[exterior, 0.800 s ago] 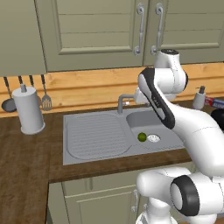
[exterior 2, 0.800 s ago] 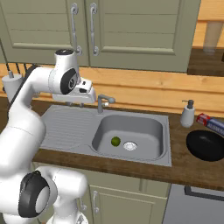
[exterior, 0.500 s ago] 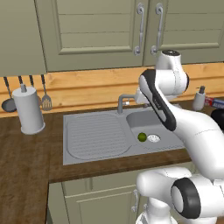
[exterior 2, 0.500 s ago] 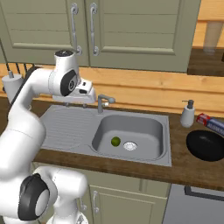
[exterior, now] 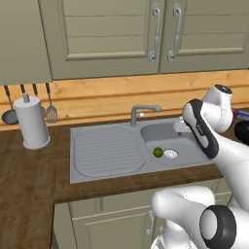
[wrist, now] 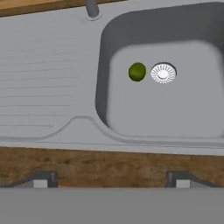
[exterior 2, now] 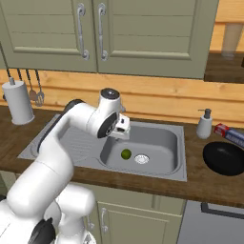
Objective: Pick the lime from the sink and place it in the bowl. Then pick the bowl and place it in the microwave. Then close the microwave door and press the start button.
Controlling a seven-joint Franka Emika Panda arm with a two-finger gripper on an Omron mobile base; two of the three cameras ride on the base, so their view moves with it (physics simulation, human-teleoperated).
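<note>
The gripper (wrist: 111, 178), jaws spread and empty, has descended from its earlier raised pose toward the sink (exterior 2: 71, 136). The lime (wrist: 137, 71) rests in the basin just beside the drain (wrist: 163, 73), so the approach for the pick is under way.

A dark wooden tabletop (exterior: 29, 170) runs under olive-green wall cabinets (exterior: 107, 39) with 2 silver handles (exterior: 155, 31) and a light wood backsplash (exterior: 97, 99). At the left stands a white paper-towel roll (exterior: 31, 121) before hanging utensils (exterior: 51, 112). On the right sit a soap dispenser (exterior 2: 205, 124), a black bowl (exterior 2: 224, 158) and a red-and-blue box (exterior 2: 229, 134). Lower cabinets (exterior 2: 143, 219) lie below.
</note>
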